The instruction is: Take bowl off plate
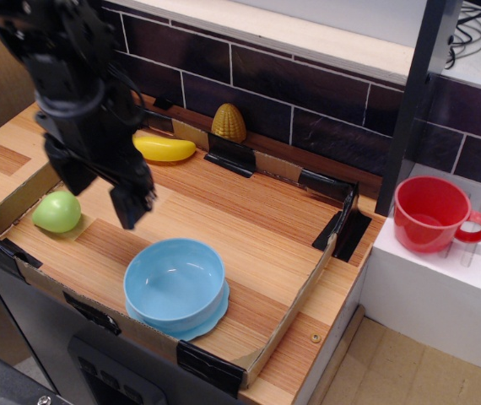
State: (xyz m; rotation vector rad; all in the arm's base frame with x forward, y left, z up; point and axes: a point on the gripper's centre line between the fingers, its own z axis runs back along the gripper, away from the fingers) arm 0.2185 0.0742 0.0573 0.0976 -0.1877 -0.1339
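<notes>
Near front edge of the tabletop [266, 228]: I see the bowl [174, 281], light blue and deep, sitting on the plate [215, 314], whose scalloped rim shows only at the bowl's right and lower sides. Both lie inside the low cardboard wall [291, 316] that frames the tabletop.

Left side, a little farther back: my arm's fingers [103, 187] hang spread apart, empty, above the wood, up and to the left of the bowl and apart from it. A green ball [56, 211] rests just beside the left finger [70, 173], near the left edge.

Far edge: a yellow banana [166, 148] lies along the back wall, with a yellow corn cob [229, 123] standing upright to its right.

Beyond the right edge: a red cup [433, 213] with a handle stands on a white ledge [443, 291].
</notes>
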